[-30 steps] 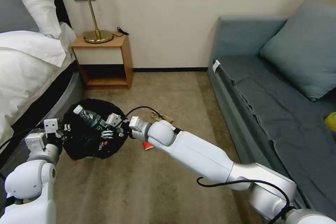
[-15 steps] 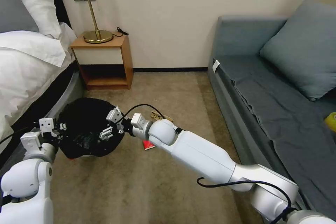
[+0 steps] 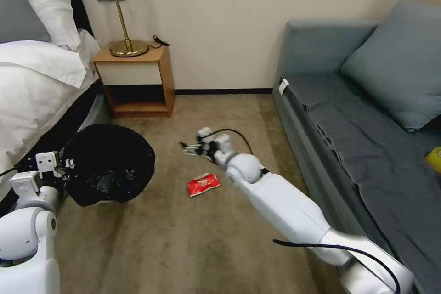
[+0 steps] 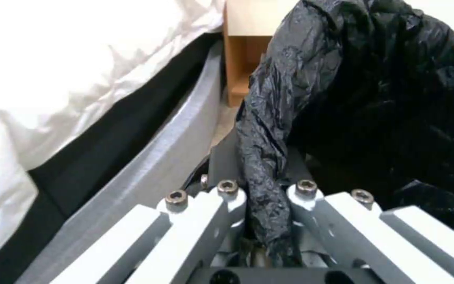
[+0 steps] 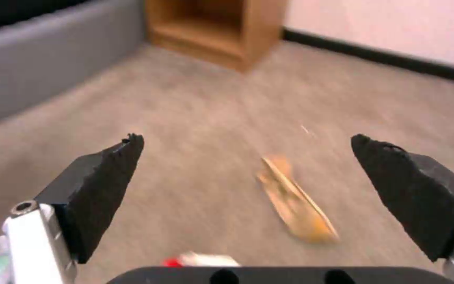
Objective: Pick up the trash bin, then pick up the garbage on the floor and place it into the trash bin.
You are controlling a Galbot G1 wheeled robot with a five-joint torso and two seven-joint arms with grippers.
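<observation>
The trash bin (image 3: 108, 170), lined with a crinkled black bag (image 4: 374, 90), hangs just above the carpet at the left by the bed. My left gripper (image 3: 59, 165) is shut on its near rim, and the left wrist view shows the fingers (image 4: 227, 197) pinching a fold of the bag. My right gripper (image 3: 190, 148) is open and empty low over the carpet. Between and just beyond its black pads (image 5: 116, 165) lies a gold-brown wrapper (image 5: 295, 205). A red snack packet (image 3: 203, 184) lies flat on the carpet between the bin and the right arm, its edge (image 5: 201, 260) close under the wrist.
A wooden nightstand (image 3: 138, 82) with a brass lamp (image 3: 126, 46) stands against the far wall. The bed (image 3: 36, 87) runs along the left and a grey-blue sofa (image 3: 358, 119) along the right. Open carpet (image 3: 183, 239) lies in front of me.
The right gripper let a clear bottle go into the bin, pulled out and swung right over the carpet near the wrapper. The left arm has drawn the bin slightly left.
</observation>
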